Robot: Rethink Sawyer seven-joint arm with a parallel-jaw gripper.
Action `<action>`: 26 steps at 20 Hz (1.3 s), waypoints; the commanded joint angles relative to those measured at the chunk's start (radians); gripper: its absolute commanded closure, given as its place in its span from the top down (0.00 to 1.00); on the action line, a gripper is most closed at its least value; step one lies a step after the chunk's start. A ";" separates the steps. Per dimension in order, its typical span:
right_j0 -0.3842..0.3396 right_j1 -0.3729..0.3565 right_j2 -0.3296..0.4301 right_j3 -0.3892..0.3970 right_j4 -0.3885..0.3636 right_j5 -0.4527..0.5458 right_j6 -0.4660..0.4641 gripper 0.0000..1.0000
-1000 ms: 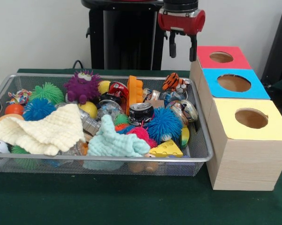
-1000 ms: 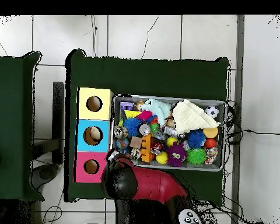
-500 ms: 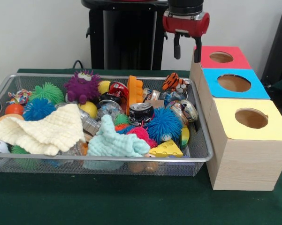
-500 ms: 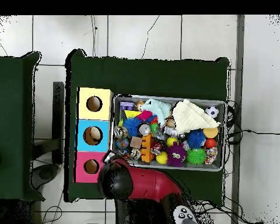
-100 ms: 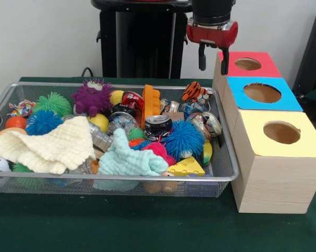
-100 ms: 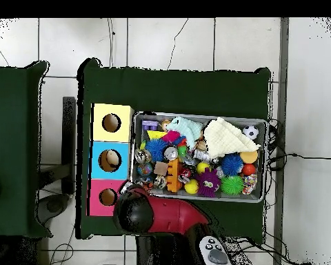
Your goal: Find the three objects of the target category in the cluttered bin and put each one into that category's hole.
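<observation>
Bin (image 5: 228, 170) of mixed toys sits just beside the row of three boxes. Gripper (image 5: 213, 59), fingers parted and holding nothing, hangs above the bin's far corner next to the red box (image 5: 263, 67), over the striped tiger toy (image 5: 195, 92). Judged step: picking out a target object. A good approach descends straight over one item standing clear of its neighbours, such as the tiger toy, avoiding the mesh rim and box wall.
</observation>
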 commanded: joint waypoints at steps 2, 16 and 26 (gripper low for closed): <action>-0.015 0.047 0.028 -0.120 0.004 0.022 0.057 1.00; 0.145 -0.019 -0.190 -0.200 -0.060 0.082 0.080 1.00; 0.322 -0.015 -0.363 -0.194 -0.027 0.043 0.139 1.00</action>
